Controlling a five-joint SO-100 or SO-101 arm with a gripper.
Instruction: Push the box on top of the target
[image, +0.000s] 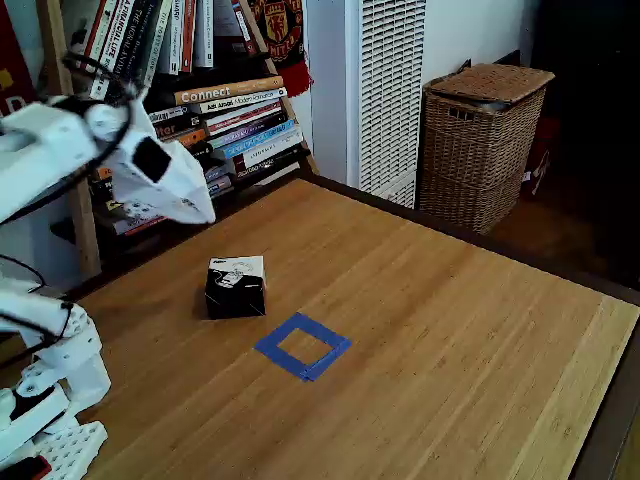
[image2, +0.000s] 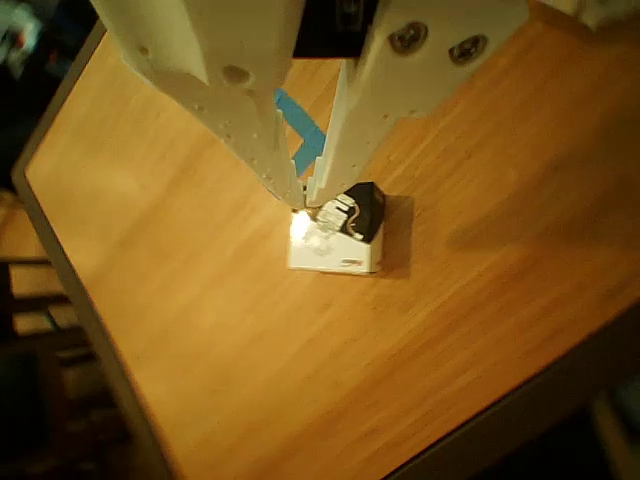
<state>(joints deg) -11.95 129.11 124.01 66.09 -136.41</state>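
In the fixed view the box (image: 236, 287), black with a white printed top, rests on the wooden table. The target (image: 303, 346), a hollow blue tape square, lies just right of and nearer than the box, a small gap apart. My white gripper (image: 203, 213) hangs in the air up and to the left of the box, not touching it. In the other view its two fingers come down from the top, and the gripper (image2: 303, 197) is shut with its tips just above the box (image2: 340, 238). Part of the target (image2: 300, 125) shows through the slit between the fingers.
A wicker basket (image: 485, 140) stands on the floor beyond the table's far right edge. Shelves of books (image: 220, 120) and a white heater (image: 385, 90) stand behind the table. Bare wood (image: 450, 330) spreads to the right of the target.
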